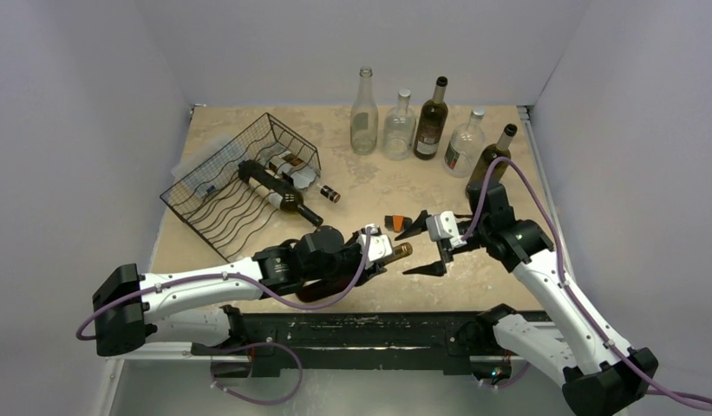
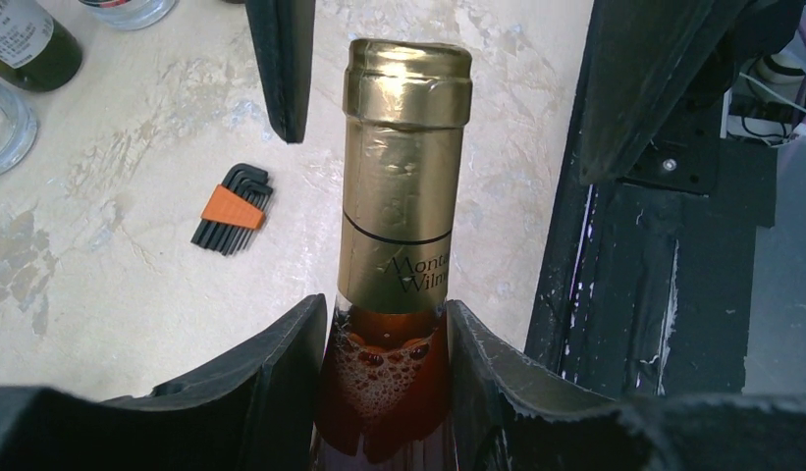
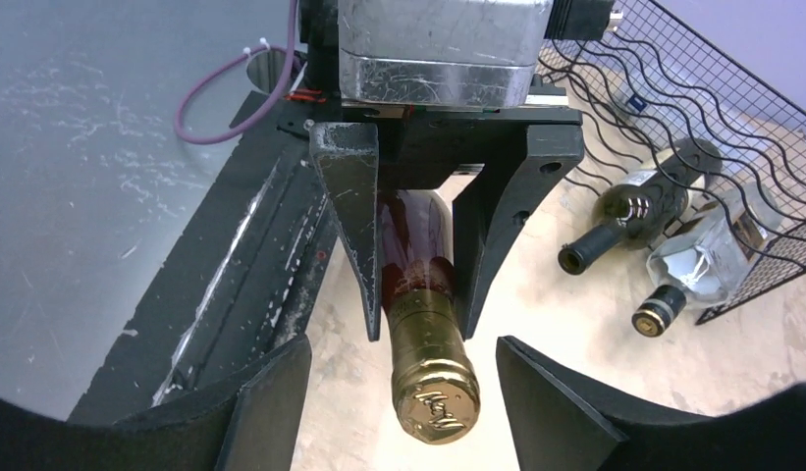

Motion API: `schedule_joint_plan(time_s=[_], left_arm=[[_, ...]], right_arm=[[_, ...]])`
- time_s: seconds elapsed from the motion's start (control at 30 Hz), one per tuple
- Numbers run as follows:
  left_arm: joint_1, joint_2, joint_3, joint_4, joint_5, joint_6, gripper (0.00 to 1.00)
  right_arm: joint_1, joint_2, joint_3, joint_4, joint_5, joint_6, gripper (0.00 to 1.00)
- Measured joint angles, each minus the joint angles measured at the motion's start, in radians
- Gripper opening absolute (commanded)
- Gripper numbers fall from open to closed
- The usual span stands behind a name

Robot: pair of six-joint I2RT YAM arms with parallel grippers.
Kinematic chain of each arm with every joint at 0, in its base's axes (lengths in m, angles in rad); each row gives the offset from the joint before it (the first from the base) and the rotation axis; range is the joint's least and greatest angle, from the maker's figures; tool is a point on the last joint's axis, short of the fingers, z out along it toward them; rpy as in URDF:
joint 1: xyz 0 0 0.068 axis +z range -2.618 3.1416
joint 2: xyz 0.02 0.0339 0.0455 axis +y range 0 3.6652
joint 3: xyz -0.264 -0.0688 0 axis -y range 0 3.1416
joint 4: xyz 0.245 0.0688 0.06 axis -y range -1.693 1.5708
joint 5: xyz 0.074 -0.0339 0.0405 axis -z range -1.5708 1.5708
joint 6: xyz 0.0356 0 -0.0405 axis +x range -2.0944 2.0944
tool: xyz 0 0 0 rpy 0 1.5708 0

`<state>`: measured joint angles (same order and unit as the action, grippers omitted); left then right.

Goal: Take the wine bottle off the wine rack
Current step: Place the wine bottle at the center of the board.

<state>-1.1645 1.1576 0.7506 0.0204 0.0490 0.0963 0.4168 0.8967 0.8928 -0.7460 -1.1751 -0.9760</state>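
Observation:
My left gripper is shut on the neck of a gold-foiled wine bottle of reddish wine and holds it lying level near the table's front edge. In the left wrist view the bottle sits between my fingers. My right gripper is open, its fingers either side of the bottle's cap without touching it. The black wire wine rack stands at the back left. It still holds a dark bottle and a second bottle.
Several bottles stand along the back wall, from a clear one to a dark one. An orange-handled hex key set lies by my right gripper. A black rail runs along the near edge.

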Motion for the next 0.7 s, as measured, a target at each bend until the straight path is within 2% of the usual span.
schedule_joint_plan(time_s=[0.43,0.7], left_arm=[[0.000,0.000,-0.003,0.077,0.014,-0.060,0.00],[0.000,0.000,-0.011,0.111,0.027,-0.084,0.00]], right_arm=[[0.000,0.000,-0.042,0.092,-0.021,0.107,0.60],[0.000,0.000,-0.042,0.123,-0.034,0.137,0.48]])
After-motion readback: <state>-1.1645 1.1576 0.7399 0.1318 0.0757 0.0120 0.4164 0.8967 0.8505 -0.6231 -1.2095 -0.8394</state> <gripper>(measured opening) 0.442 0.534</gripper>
